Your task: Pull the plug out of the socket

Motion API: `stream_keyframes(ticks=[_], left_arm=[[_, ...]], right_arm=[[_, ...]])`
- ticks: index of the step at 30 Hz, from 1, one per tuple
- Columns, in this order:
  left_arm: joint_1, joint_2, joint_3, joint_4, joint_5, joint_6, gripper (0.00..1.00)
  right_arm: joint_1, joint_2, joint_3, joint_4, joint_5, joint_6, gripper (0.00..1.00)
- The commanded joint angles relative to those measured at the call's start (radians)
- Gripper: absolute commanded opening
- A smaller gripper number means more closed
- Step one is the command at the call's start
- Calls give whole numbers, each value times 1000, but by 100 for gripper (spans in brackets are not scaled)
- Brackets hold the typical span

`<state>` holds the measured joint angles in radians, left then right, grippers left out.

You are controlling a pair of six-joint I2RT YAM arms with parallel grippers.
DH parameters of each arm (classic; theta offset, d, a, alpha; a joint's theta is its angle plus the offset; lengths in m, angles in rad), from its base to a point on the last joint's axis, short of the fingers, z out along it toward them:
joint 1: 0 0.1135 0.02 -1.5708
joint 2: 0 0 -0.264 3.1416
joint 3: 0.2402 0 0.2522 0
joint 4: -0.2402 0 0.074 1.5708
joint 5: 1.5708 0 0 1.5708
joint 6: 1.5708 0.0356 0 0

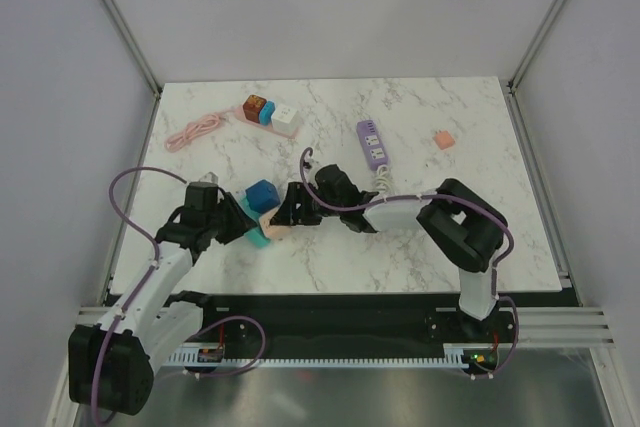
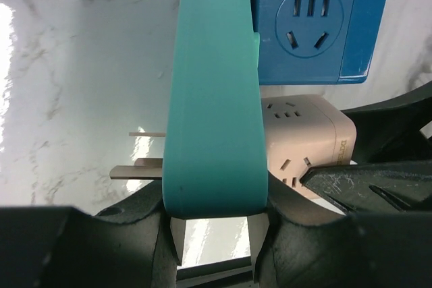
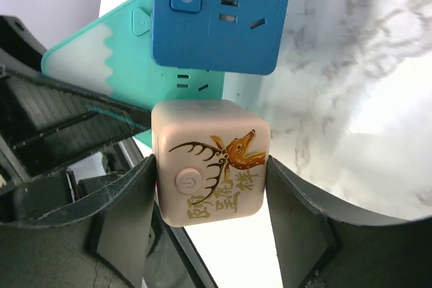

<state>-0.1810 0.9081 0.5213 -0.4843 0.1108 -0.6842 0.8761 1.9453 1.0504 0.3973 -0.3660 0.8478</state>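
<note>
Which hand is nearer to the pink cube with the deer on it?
Right. The right hand clamps the pink cube, one finger on each side. The left hand is just beside it, gripping the teal power strip.

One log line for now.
left gripper: shut on teal strip | right gripper: shut on pink cube | pink cube against teal strip

White marble table [image 1: 470,237], plain grey walls [image 1: 300,7] behind it. Back left: pink cable [image 1: 193,132], loosely coiled, 1 end running up to a row of 3 cubes touching each other: orange-brown cube [image 1: 255,105], blue cube [image 1: 267,113], white cube [image 1: 285,116]. Back centre: purple power strip [image 1: 371,142] lying flat, white cord [image 1: 383,179] bunched at its near end. Back right: 1 small salmon block [image 1: 443,138], alone, well apart from the strip.
</note>
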Motion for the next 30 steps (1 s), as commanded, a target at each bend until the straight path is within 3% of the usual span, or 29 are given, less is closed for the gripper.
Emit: stream_keyframes(ticks=[1,11,20,30], left_arm=[[-5,-35,-21,194,133,-26,2],[-5,-29,-138,332,164,-43,2],[-5,-15,-161,340,153,-52,2],[-6,40,-116,282,89,-120,2]], right_arm=[[20,-139,-76,18,102,-72,0],[8,-353,-211,-63,263,-150,0],[-136,-545,-230,-215,291,-228,0],[-170,-586,-182,-311,308,-313,0]])
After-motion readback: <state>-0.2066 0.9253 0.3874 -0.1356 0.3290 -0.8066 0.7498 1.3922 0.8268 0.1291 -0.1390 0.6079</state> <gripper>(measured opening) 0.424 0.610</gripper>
